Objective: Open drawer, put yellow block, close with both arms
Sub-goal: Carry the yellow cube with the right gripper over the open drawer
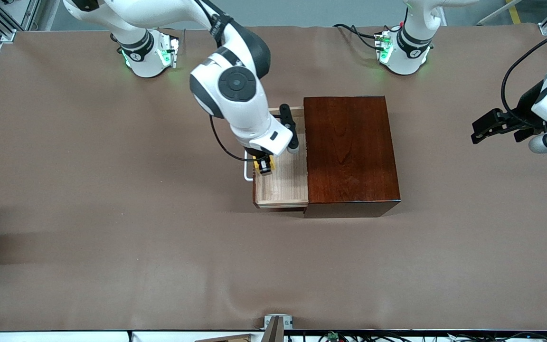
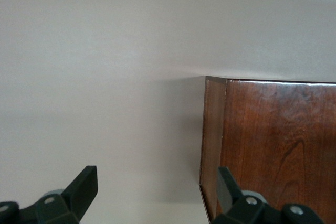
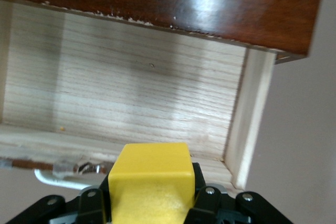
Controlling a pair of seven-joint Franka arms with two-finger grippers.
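Yellow block (image 3: 149, 182), probably light and rigid with flat sides good for pinching, sits clamped in the right gripper (image 1: 265, 166) over the open drawer (image 1: 280, 187), while the left gripper (image 2: 157, 195) waits open beside the mahogany box (image 1: 349, 147).

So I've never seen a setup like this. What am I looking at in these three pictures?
Two white robot arms stand at a brown table. The wide picture looks down from across the table; the other two come from cameras on each arm's wrist. On the table sits a dark wooden box with its drawer pulled out. The right gripper is over the open drawer, shut on the yellow block. The left gripper waits open, in the air toward the left arm's end of the table; its camera shows the box's corner.
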